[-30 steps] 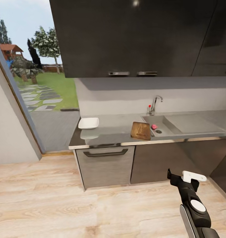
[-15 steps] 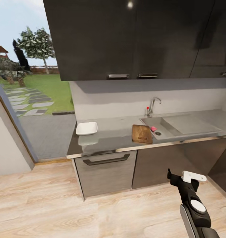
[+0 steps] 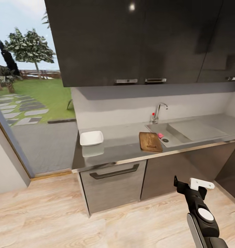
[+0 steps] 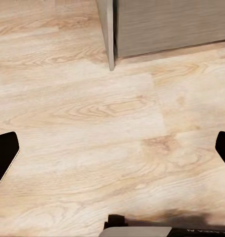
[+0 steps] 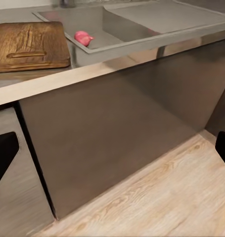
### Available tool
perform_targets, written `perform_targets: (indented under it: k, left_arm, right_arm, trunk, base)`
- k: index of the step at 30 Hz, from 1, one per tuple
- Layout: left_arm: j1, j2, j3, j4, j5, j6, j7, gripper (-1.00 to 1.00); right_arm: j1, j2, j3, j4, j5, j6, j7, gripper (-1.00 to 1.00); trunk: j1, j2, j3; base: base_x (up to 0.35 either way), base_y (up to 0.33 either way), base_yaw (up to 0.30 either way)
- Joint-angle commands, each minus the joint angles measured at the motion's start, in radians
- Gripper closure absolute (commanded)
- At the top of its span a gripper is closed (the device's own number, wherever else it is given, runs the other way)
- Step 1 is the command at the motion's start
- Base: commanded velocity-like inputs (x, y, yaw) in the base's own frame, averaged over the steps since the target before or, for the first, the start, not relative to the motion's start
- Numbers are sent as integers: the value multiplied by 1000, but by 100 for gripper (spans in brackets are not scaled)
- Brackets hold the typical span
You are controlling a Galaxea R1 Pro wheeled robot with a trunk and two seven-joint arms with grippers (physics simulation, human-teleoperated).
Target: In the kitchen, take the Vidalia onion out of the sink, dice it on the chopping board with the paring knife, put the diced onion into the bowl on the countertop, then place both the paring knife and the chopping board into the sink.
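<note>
- Left gripper point(image 4: 112, 148): fingertips at the far edges of its wrist view, jaws spread wide, empty, pointing down at the plank floor point(image 4: 92, 113) near a cabinet corner.
- Right gripper point(image 3: 189, 183): arm held low over the floor in front of the cabinets, pointing toward the counter point(image 3: 124, 143); jaws wide apart, nothing held.
- Bowl point(image 3: 91, 138): white, squarish, near the counter's left end.
- Chopping board point(image 3: 150, 141): dark brown, flat, just left of the sink point(image 3: 186, 132). Right wrist view shows a slim dark handle slot near its edge.
- Vidalia onion point(image 5: 83, 37): pinkish, inside the basin beside the drain; tap with red knob behind.
</note>
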Motion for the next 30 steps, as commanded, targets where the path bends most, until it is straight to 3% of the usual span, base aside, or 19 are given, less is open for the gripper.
perform_targets:
  k: [1, 12, 16, 24, 27, 28, 30]
  left_arm:
    - [0, 0, -1, -1, 4, -2, 0, -100]
    - [0, 0, -2, 1, 4, -2, 0, -100]
    - [0, 0, -2, 11, 4, -2, 2, -100]
    - [0, 0, -2, 22, 4, -2, 2, -100]
    - [0, 0, -2, 23, 4, -2, 2, -100]
    - [0, -2, -2, 26, 4, -2, 2, -100]
    - [0, -5, -2, 31, 3, -2, 2, -100]
  right_arm:
    - [-1, 0, 1, -2, -3, 6, -5, -100]
    - [-1, -2, 6, -1, -5, 10, -3, -100]
    - [-34, -3, 8, 0, -5, 20, -5, -100]
    - [-194, -2, 16, 3, -2, 176, -13, -100]
    - [-268, 4, 53, 29, 0, 212, -50, -100]
    - [-359, 18, 107, 105, 1, 224, -130, -100]
    - [-435, 34, 127, 187, 1, 226, -171, -100]
  trunk:
    - [1, -2, -1]
    - [1, -2, 2]
    - [1, -2, 2]
    - [1, -2, 2]
    - [1, -2, 2]
    - [1, -2, 2]
    - [1, -2, 2]
  base:
    - [108, 273, -117]
    - [96, 217, -38]
    - [18, 30, -1]
    - [3, 5, 0]
    - [0, 0, 0]
    - [0, 0, 0]
    - [0, 0, 0]
